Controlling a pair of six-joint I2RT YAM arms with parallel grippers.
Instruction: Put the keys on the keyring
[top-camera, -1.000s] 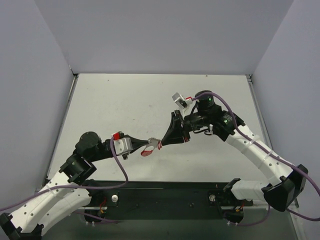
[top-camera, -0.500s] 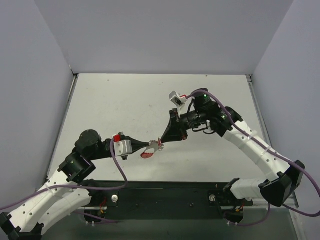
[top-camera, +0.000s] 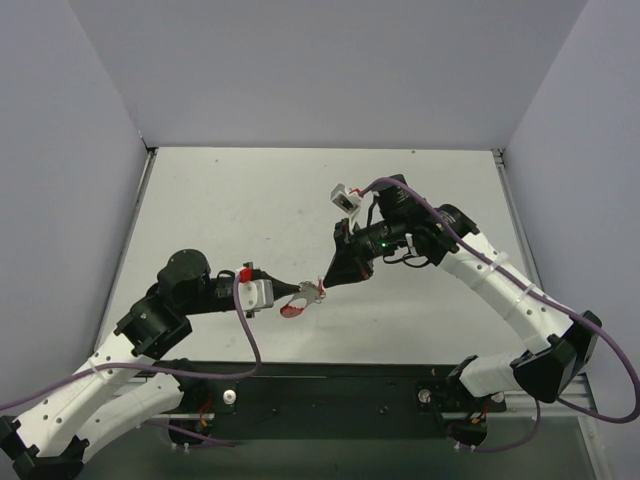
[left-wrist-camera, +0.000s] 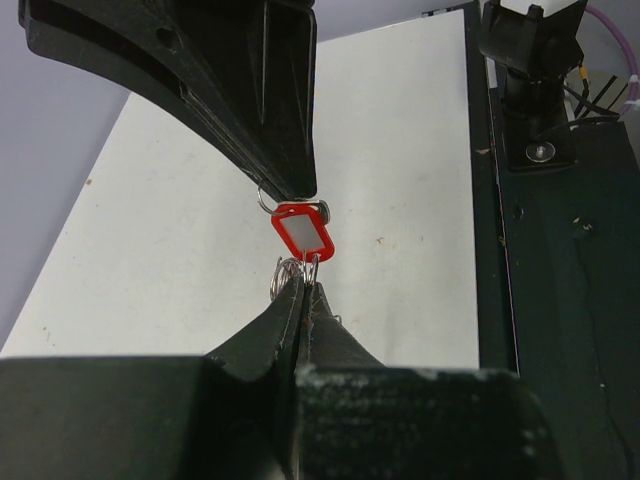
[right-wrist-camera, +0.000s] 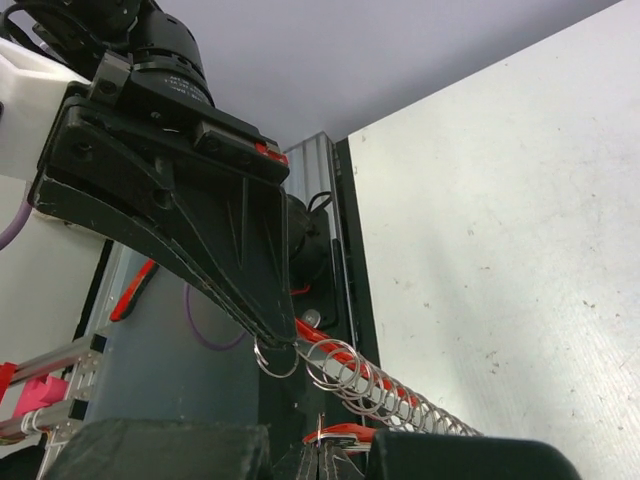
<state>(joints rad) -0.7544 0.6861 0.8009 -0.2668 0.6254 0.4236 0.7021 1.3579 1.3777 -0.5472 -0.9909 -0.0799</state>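
Both grippers meet tip to tip above the front middle of the table. My left gripper (top-camera: 302, 289) (left-wrist-camera: 305, 283) is shut on the keyring's silver coils (left-wrist-camera: 285, 270). The keyring's red arc (top-camera: 292, 307) hangs below it. In the right wrist view the keyring (right-wrist-camera: 400, 395) runs as a silvery coil band with red behind it, and the left gripper (right-wrist-camera: 277, 335) pinches a small wire ring (right-wrist-camera: 272, 358) at its end. My right gripper (top-camera: 324, 284) (left-wrist-camera: 297, 195) (right-wrist-camera: 335, 452) is shut on the key's red head (left-wrist-camera: 303, 232) (right-wrist-camera: 345, 438), seen edge-on there. The key's blade is hidden.
The white table (top-camera: 250, 210) is walled in grey at the back and both sides. A black base rail (top-camera: 330, 385) runs along the near edge. Purple cables (top-camera: 245, 335) loop over both arms.
The right arm's wrist and forearm have swung left and rolled. The left arm's elbow has shifted right. The joined fingertips have stayed almost in place, and both grippers remain shut.
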